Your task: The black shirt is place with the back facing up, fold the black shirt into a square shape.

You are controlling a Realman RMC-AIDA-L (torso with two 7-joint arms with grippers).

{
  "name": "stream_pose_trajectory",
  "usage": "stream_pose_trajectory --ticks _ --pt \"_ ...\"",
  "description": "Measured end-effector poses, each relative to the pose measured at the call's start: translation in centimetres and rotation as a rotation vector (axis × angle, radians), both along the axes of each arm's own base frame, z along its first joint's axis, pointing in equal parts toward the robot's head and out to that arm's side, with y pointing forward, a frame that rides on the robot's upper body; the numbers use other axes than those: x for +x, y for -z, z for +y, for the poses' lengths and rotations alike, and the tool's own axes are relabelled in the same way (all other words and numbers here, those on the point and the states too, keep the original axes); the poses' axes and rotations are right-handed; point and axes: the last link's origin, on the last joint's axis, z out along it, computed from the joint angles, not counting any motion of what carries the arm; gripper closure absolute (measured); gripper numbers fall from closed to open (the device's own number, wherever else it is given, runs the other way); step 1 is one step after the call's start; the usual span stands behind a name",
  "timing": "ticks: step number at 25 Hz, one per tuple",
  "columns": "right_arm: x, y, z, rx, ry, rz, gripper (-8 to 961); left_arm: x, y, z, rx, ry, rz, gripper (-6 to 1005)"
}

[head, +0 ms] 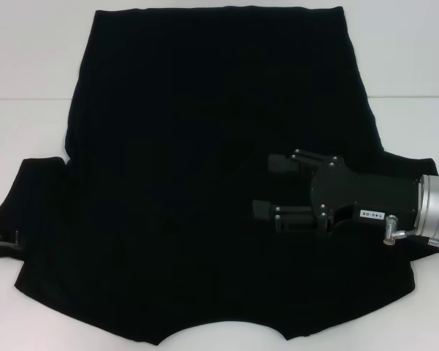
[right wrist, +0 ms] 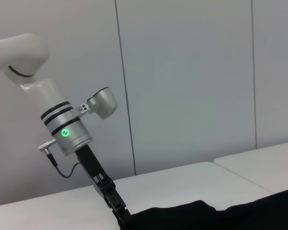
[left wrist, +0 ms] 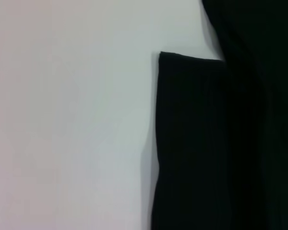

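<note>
My right gripper (head: pixel 265 187) hangs over the black shirt (head: pixel 190 168), right of its middle and inboard of the right sleeve, fingers spread apart and holding nothing. The shirt lies flat on the white table (head: pixel 29 131), hem at the far edge, curved neckline nearest me, both short sleeves out to the sides. My left gripper (head: pixel 1 241) sits at the outer edge of the left sleeve (left wrist: pixel 192 143), down at the fabric; I cannot tell whether it is gripping or loose. The main risk, as I judge it, is pinching through more than one layer, or catching too little, so the fold drags the whole shirt across the table instead of hinging. The cloth is matte, soft and limp, with faint ripples across the body; it will sag and bunch wherever I lift it unevenly. If my two sides move out of step, the sleeve could twist under the body and spoil the square outline. The table is smooth, so the shirt may slide.
</note>
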Motion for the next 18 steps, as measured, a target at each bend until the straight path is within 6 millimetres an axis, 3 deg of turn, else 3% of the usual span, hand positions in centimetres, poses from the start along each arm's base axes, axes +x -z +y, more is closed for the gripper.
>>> stream_pose_trajectory --ticks 18 --pt "0.12 0.00 -0.07 0.000 0.004 0.001 38 0.53 -0.04 0.38 -0.006 0.017 0.006 123"
